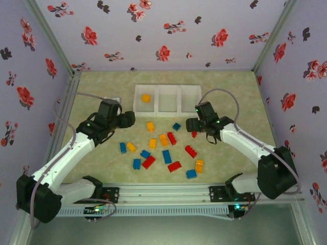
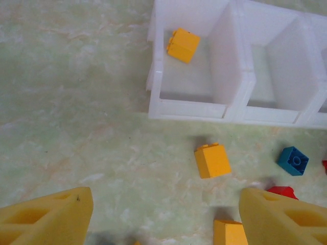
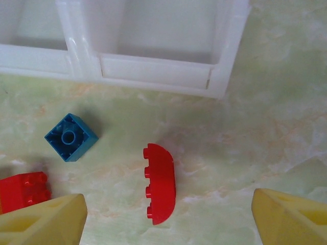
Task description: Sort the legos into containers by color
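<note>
The left hand (image 2: 166, 200) hovers over the bench (image 2: 76, 102), spread wide with nothing in it, near the leftmost container (image 2: 227, 61), where one orange-yellow brick (image 2: 183, 45) lies. The right hand (image 3: 168, 201) is also spread wide. A red curved brick (image 3: 160, 184) lies untouched on the bench between its fingers (image 3: 43, 222), and a blue brick (image 3: 71, 137) is nearby. The other legos (image 1: 163, 153) lie scattered between the arms.
</note>
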Robot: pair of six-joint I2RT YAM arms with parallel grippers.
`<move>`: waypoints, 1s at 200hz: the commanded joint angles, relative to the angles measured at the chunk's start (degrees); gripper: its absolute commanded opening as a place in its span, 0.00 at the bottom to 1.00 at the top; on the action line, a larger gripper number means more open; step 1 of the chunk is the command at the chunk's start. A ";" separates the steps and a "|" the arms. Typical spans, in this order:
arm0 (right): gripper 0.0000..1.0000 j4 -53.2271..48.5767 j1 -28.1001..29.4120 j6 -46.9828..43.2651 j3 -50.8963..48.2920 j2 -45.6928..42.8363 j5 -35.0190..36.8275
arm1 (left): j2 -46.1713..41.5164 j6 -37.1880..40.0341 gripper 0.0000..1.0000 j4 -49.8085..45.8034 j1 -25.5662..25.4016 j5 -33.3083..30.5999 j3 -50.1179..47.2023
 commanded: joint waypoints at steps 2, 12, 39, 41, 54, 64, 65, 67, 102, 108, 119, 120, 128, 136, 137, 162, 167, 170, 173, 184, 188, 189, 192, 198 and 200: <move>0.80 0.46 0.57 1.70 1.92 2.78 0.79 | -0.11 -1.12 0.76 1.32 -0.50 1.15 0.87; 0.79 0.54 0.65 1.88 2.09 3.76 0.84 | 0.40 -1.13 0.76 1.06 -0.63 1.15 1.10; 0.74 1.28 0.74 2.12 2.06 5.69 0.98 | 1.85 -1.12 0.76 -0.10 -0.94 1.15 1.79; 0.73 1.31 0.74 2.10 2.07 5.84 0.93 | 1.94 -1.12 0.76 -0.08 -1.01 1.15 1.84; 0.70 1.58 0.74 2.06 2.16 6.82 0.73 | 2.27 -0.98 0.76 -0.26 -1.15 1.15 1.93; 0.69 1.75 0.74 2.06 2.31 7.67 0.48 | 2.36 -1.10 0.76 -0.34 -1.16 1.15 2.00; 0.68 1.76 0.74 2.06 2.34 7.71 0.42 | 2.39 -1.17 0.76 -0.33 -1.16 1.15 1.97; 0.68 1.82 0.74 2.06 2.40 7.86 0.38 | 2.45 -1.16 0.76 -0.44 -1.22 1.11 2.01; 0.61 1.82 0.83 2.46 3.21 10.41 -0.09 | 3.01 -0.82 0.76 -1.29 -1.37 1.11 2.77; 0.60 1.76 0.83 2.59 3.32 10.75 -0.04 | 3.03 -0.75 0.76 -1.43 -1.42 1.16 2.88; 0.58 1.81 0.83 2.67 3.58 11.32 0.09 | 2.89 -0.66 0.76 -1.56 -1.50 1.15 2.99; 0.58 1.78 0.83 2.68 3.63 11.37 0.09 | 2.91 -0.69 0.76 -1.65 -1.50 1.15 3.04; 0.57 1.79 0.92 2.76 3.83 11.81 0.02 | 2.89 -0.55 0.76 -1.73 -1.55 1.15 3.08; 0.56 1.85 0.96 2.76 4.00 12.27 -0.09 | 2.85 -0.57 0.76 -1.79 -1.51 1.15 3.15; 0.56 1.85 0.98 2.77 4.02 12.38 -0.13 | 2.85 -0.60 0.76 -1.81 -1.51 1.15 3.16; 0.53 1.88 1.09 2.83 4.42 14.04 0.14 | 2.85 -0.48 0.76 -1.91 -1.52 1.15 3.08; 0.53 1.92 1.17 2.85 4.47 14.30 0.25 | 2.88 -0.47 0.76 -2.00 -1.55 1.15 3.08; 0.53 1.87 1.18 2.84 4.47 14.52 0.27 | 2.91 -0.45 0.76 -2.07 -1.59 1.15 3.08; 0.52 1.85 1.18 2.85 4.51 14.69 0.27 | 2.86 -0.46 0.76 -2.13 -1.57 1.15 3.08; 0.51 1.84 1.27 2.94 4.55 15.36 0.44 | 2.85 -0.44 0.76 -2.22 -1.59 1.11 3.08; 0.51 1.85 1.27 3.01 4.63 15.55 0.45 | 2.78 -0.44 0.76 -2.26 -1.59 1.15 3.08; 0.51 1.85 1.27 3.02 4.64 15.64 0.49 | 2.82 -0.44 0.76 -2.26 -1.59 1.11 3.08; 0.50 1.85 1.27 3.03 4.64 15.81 0.53 | 2.84 -0.43 0.76 -2.32 -1.61 1.13 3.08; 0.50 1.85 1.35 3.07 4.64 16.05 0.61 | 2.85 -0.36 0.76 -2.36 -1.59 1.11 3.08; 0.50 1.82 1.36 3.11 4.69 16.23 0.69 | 2.85 -0.43 0.76 -2.35 -1.59 1.12 3.04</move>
